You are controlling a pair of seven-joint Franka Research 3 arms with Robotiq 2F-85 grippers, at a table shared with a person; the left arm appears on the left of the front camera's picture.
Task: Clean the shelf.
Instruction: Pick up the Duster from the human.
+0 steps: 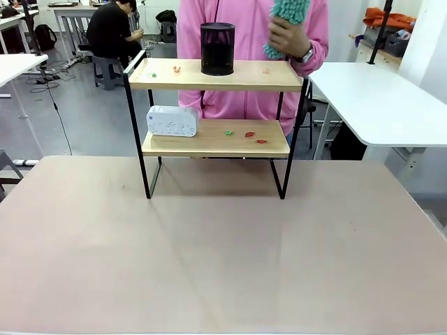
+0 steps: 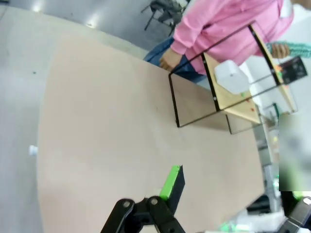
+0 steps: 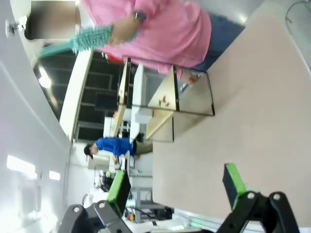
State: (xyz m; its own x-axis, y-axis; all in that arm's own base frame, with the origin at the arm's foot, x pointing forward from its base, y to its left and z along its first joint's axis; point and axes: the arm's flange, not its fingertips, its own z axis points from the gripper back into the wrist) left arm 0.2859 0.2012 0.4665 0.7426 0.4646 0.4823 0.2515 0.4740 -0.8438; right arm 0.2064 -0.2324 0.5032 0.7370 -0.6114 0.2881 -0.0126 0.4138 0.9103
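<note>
Teal duster in the person's hand behind the shelf.

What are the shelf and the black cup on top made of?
The shelf: boards look like pale matte wood, by their tan colour; thin frame looks like black metal. The black cup seems metal mesh, its wall finely holed, though maybe plastic.

lab: rows of white worktables.
</note>
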